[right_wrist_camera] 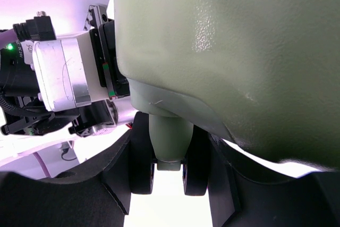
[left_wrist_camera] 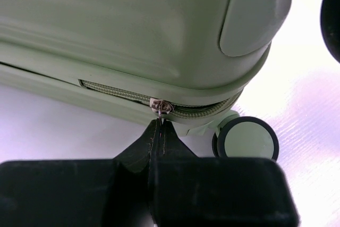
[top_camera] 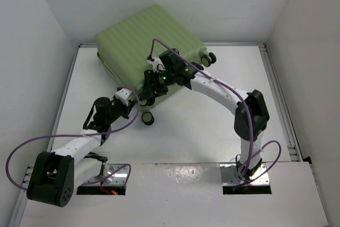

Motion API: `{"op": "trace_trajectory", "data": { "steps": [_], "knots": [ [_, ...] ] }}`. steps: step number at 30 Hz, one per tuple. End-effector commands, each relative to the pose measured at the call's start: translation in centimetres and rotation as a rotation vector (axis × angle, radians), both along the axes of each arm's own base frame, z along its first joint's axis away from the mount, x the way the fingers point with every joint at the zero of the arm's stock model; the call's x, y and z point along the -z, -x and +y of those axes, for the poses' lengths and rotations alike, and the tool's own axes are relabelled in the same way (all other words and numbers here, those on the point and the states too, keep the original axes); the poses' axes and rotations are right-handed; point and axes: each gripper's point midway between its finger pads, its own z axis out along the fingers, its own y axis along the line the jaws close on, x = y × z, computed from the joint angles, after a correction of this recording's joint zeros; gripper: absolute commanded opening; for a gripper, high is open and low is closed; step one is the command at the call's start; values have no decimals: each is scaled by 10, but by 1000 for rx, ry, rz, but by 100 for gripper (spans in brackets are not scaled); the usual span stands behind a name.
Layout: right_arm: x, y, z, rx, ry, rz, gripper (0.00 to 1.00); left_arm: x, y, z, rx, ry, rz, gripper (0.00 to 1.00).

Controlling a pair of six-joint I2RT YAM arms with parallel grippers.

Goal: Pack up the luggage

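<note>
a closed pale-green luggage lay flat at the far left of the white surface, ribbed shell up. the left end effector met its near edge. the right end effector sat at its near corner, close to a black wheel.

Pale-green ribbed luggage lies flat, shell halves together, far left.

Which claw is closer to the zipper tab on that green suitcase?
Left. The left gripper is shut on the zipper tab itself; the right gripper clamps a wheel instead.
</note>
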Motion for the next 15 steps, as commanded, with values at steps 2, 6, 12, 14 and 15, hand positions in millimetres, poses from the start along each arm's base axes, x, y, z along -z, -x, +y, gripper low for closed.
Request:
{"op": "trace_trajectory", "data": {
  "steps": [2, 6, 12, 14, 15],
  "knots": [
    [-16, -23, 16, 38, -106, -27, 20, -44, -10, -19, 51, 56, -129, 2],
    [-15, -25, 15, 41, -107, -24, 20, -46, -7, -19, 62, 53, -143, 9],
    [-14, -24, 14, 39, -104, -24, 20, -48, -6, -22, 83, 50, -158, 14],
    [-14, -24, 13, 38, -105, -26, 20, -53, -6, -22, 84, 53, -177, 15],
    [-13, -22, 13, 38, -101, -20, 20, -53, -7, -21, 86, 44, -183, 16]
  ]
}}
